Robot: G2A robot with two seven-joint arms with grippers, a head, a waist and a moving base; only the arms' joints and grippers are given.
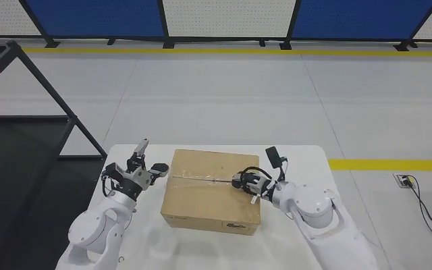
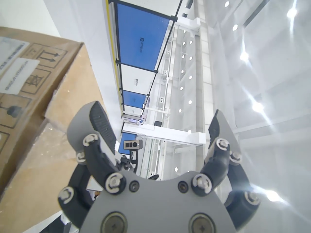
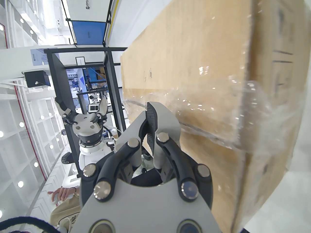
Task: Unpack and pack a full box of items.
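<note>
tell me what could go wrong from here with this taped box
1. The right gripper is shut at the clear tape on the cardboard box's top seam; its tips may slip off the glossy tape.
2. The left gripper is open beside the box, holding nothing, so a pull might drag the box across the white table.

- A brown cardboard box (image 1: 210, 196) stands flat in the middle of the white table (image 1: 304, 158), its far side close to the table's far edge.
- Its top flaps are shut, and clear tape (image 1: 202, 178) runs along the centre seam and wrinkles down over the end (image 3: 243, 112).
- One side wall carries a white label (image 2: 14, 73) and printed handling symbols (image 2: 46, 56).
</note>
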